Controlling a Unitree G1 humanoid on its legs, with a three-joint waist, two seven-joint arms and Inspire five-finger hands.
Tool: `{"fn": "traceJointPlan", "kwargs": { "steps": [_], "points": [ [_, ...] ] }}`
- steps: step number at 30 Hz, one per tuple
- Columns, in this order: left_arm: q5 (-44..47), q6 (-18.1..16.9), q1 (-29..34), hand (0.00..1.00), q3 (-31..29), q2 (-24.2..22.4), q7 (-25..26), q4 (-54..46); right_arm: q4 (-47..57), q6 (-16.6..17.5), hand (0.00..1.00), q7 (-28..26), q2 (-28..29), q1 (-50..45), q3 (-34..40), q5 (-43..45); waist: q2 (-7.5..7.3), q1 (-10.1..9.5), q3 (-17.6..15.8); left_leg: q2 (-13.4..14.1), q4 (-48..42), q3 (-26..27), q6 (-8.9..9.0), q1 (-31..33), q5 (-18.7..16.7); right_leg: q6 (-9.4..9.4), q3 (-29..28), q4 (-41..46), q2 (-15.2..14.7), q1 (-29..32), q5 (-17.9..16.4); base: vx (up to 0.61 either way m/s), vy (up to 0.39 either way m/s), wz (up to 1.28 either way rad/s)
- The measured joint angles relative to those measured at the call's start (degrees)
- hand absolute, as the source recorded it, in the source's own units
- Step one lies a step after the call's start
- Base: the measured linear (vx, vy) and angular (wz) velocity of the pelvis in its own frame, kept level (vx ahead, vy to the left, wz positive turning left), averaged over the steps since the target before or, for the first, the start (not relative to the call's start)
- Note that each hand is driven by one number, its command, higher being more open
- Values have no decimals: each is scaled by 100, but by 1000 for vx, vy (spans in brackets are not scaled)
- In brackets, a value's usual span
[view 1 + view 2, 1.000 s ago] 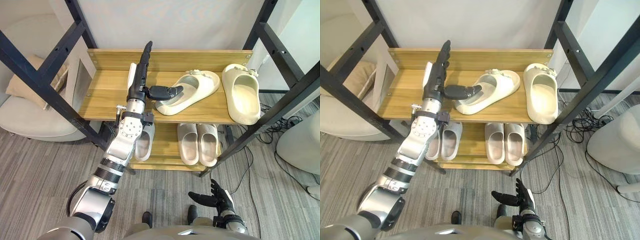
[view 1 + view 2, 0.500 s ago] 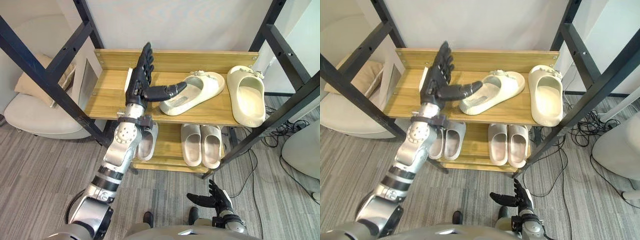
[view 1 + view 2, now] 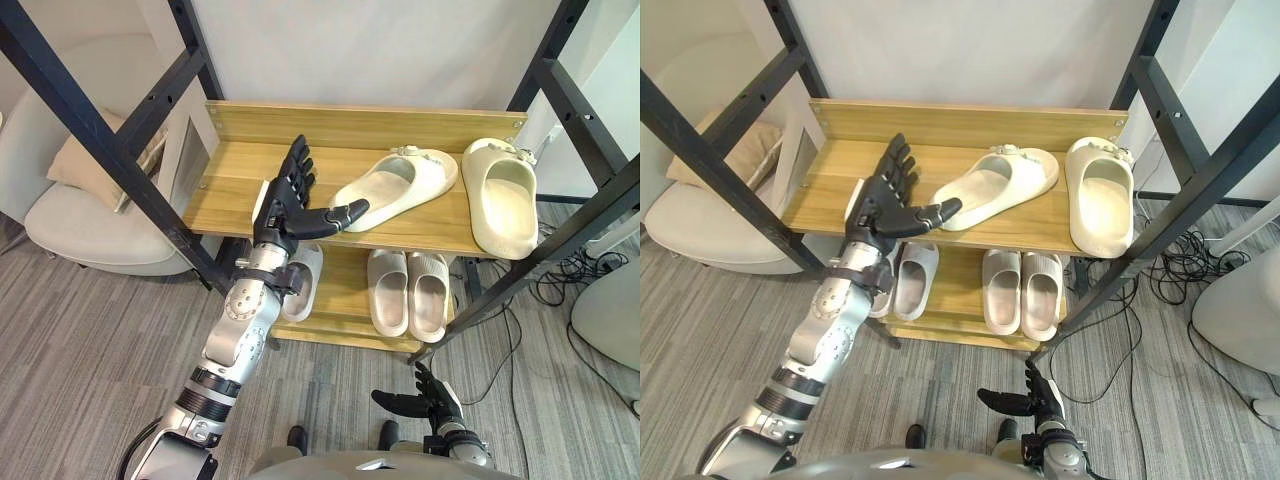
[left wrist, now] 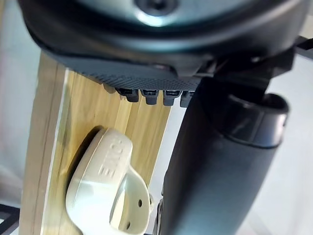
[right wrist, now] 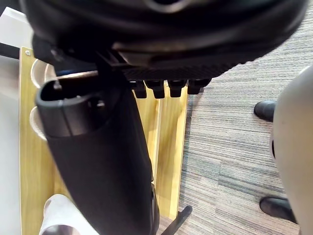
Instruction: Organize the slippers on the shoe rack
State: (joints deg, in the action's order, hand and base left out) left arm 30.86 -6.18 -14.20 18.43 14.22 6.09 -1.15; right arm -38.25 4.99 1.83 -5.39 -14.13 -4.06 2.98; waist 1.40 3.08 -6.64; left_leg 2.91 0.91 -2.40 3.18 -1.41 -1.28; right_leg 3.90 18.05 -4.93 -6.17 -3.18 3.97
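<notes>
**Top-shelf pair half aligned**

On the shoe rack (image 3: 360, 118), we see the straight slipper (image 3: 497, 195) lying square at the right of the top shelf. The slanted slipper (image 3: 395, 185) lies askew beside it, heel toward the left. The left hand (image 3: 285, 205) hovers empty, fingers spread, thumb just beside that heel. The right hand (image 3: 425, 402) hangs relaxed and empty near the floor. The lower pair (image 3: 407, 290) looks tidy, so we judge that squaring the slanted slipper is what is left.

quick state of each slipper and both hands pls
left hand, open, fingers straight, by the top shelf
right hand, open, hanging low
left top slipper, sole down, skewed
right top slipper, sole down, straight
lower pair, side by side, straight
</notes>
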Motion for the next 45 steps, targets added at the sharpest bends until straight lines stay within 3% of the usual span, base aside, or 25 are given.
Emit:
{"fn": "traceJointPlan", "kwargs": {
  "steps": [12, 18, 30, 38, 45],
  "points": [
    [580, 5, -92, 100, 1196, -97, -116, -221, -132, -32, 100, 4, -28, 105, -172, -77, -37, 9, 53, -26, 94, -14, -10, -24, 73, 27, 15, 2, -43, -1, 17, 0, 0, 0],
    [682, 176, -247, 100, 1957, -323, -64, -337, -130, -32, 100, 11, -34, 101, -187, -75, -35, 10, 65, -47, 83, 22, -21, -14, 79, 58, -51, 7, -81, 17, 39, 0, 0, -2],
    [737, 176, -527, 100, 2160, -413, 238, -337, -125, -32, 100, 86, -76, 16, -229, -73, -26, -45, 221, -54, 81, 28, -25, -24, 82, 61, -55, 7, -89, 8, 40, 0, 0, 0],
    [503, 172, -817, 100, 2174, -558, 210, -339, -85, -32, 100, 93, -76, -66, -313, -75, -96, -67, 330, -89, 82, 28, -40, -27, 91, 83, -58, 6, -131, 5, 55, 0, 0, 0],
    [220, 216, -573, 100, 1984, -489, -48, -253, -93, -46, 100, 81, -63, -28, -338, -78, -99, 12, 338, -92, 104, 14, -45, -52, 96, 84, -30, 4, -115, -4, 56, 0, 0, 0]
  ]
}}
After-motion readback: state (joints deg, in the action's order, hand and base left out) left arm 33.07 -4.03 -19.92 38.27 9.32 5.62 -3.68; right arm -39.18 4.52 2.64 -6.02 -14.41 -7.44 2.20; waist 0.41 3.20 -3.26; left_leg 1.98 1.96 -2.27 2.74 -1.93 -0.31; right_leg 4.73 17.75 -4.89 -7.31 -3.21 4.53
